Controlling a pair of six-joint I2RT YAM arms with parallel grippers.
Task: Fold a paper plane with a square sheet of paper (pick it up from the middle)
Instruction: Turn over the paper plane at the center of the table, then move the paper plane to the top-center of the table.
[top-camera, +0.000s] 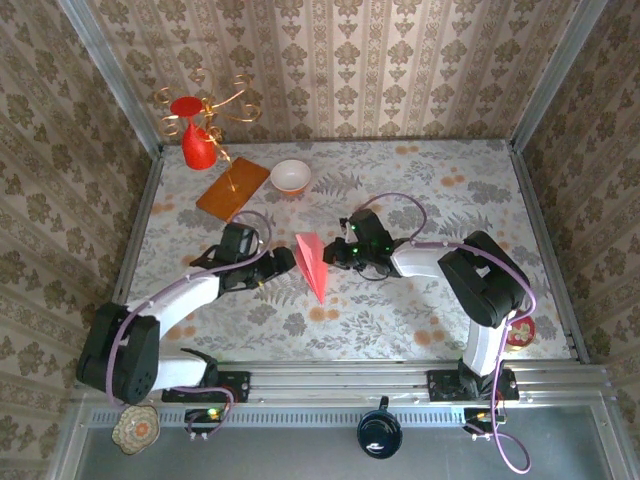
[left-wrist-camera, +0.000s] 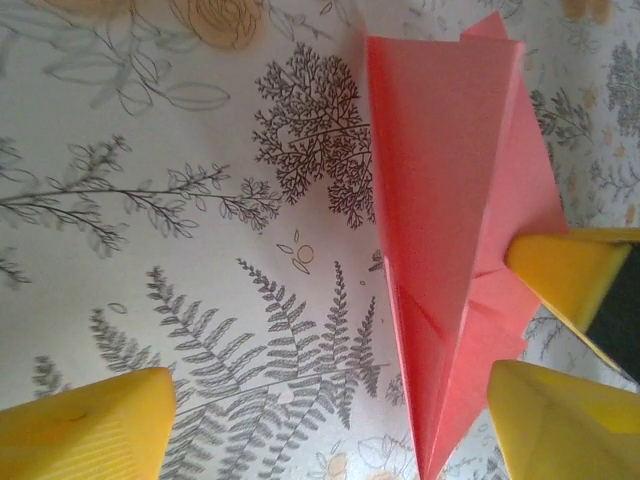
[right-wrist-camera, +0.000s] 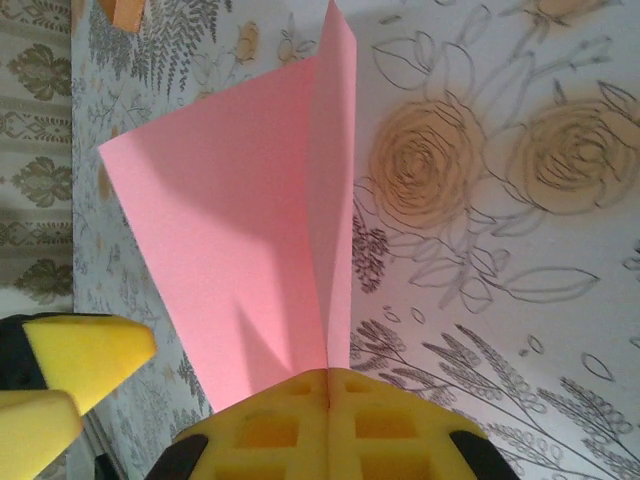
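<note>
Paper plane (top-camera: 312, 262) nipped in right pincer (right-wrist-camera: 328, 385); left pincer (left-wrist-camera: 320, 430) gapes alongside.

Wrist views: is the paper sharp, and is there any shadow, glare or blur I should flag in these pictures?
Left wrist: paper plane and table print sharp; the left gripper has slightly soft yellow pads. Right wrist: soft shadow bands cross the pink paper above the right gripper, shut on it; no glare. Top view: even light, no glare.

Bright, even light, soft shadows across the paper plane (right-wrist-camera: 220, 240), wrist views slightly blurred
</note>
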